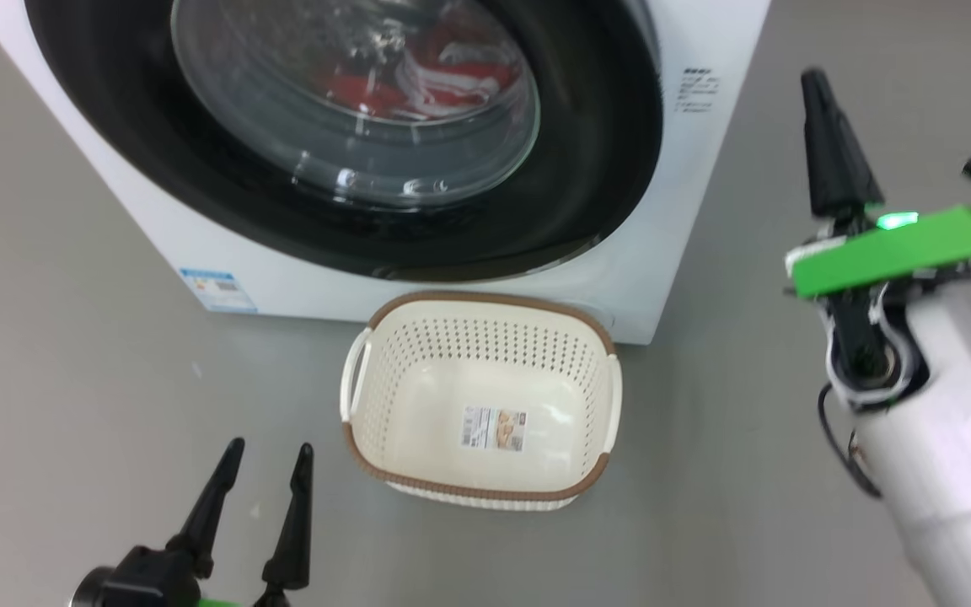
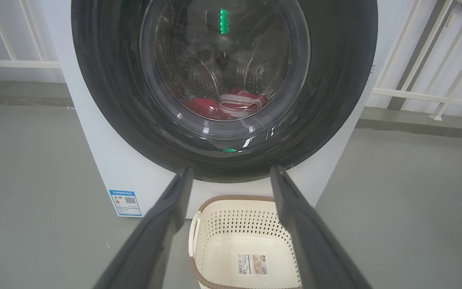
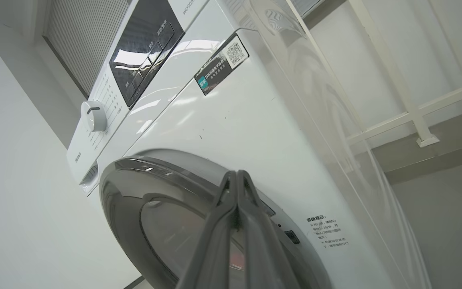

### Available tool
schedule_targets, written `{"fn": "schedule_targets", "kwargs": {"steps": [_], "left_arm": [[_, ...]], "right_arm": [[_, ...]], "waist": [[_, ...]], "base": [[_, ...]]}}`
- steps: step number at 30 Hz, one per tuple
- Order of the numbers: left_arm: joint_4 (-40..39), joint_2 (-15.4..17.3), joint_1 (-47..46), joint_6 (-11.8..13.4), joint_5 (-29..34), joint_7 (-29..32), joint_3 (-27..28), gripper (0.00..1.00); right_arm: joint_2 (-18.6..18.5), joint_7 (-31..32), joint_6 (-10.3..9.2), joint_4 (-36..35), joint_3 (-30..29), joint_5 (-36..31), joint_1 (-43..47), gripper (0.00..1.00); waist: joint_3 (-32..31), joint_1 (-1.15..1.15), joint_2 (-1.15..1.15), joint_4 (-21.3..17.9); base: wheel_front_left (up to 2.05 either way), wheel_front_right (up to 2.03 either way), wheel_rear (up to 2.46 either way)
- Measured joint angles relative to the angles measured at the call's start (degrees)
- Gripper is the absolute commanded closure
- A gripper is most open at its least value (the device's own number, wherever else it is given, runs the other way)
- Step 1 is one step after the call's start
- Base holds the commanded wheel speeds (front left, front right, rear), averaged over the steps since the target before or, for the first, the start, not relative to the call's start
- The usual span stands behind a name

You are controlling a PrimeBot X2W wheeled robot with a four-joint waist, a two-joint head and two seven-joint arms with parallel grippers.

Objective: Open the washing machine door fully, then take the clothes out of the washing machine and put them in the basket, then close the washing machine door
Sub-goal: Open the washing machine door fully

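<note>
So the washing machine door is shut, red clothes piled behind its glass. The basket sits on the floor right in front. The left claw is spread wide, the right claw pressed together, pinching nothing.

So the washing machine in front of me is a big white front loader with a small blue label at its lower left corner. The washing machine door is shut, wide glossy black rim with bulging clear glass in the middle. Through the glass I can see the clothes, red with white stripes, bunched low inside. The basket is cream, perforated, brown-rimmed, sitting upright on the floor right below the door, sticker on its bottom.
</note>
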Motion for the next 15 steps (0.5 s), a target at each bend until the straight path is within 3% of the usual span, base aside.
{"fn": "schedule_targets", "kwargs": {"steps": [5, 15], "left_arm": [[0.4, -0.1, -2.1, 0.0, -0.5, 0.0, -1.1, 0.00], [1.6, -0.3, -4.3, 0.0, -1.3, 0.0, -3.5, 0.00]], "right_arm": [[-3.2, 2.4, 0.00, 3.1, 2.6, 8.1, -6.8, 1.00], [-7.6, 16.8, 0.00, 9.3, 5.0, 24.4, -14.8, 1.00]], "waist": [[2.3, 0.00, 0.00, 1.5], [5.4, 0.00, 0.00, 5.0]], "base": [[0.00, 0.00, 0.00], [0.00, 0.00, 0.00]]}}
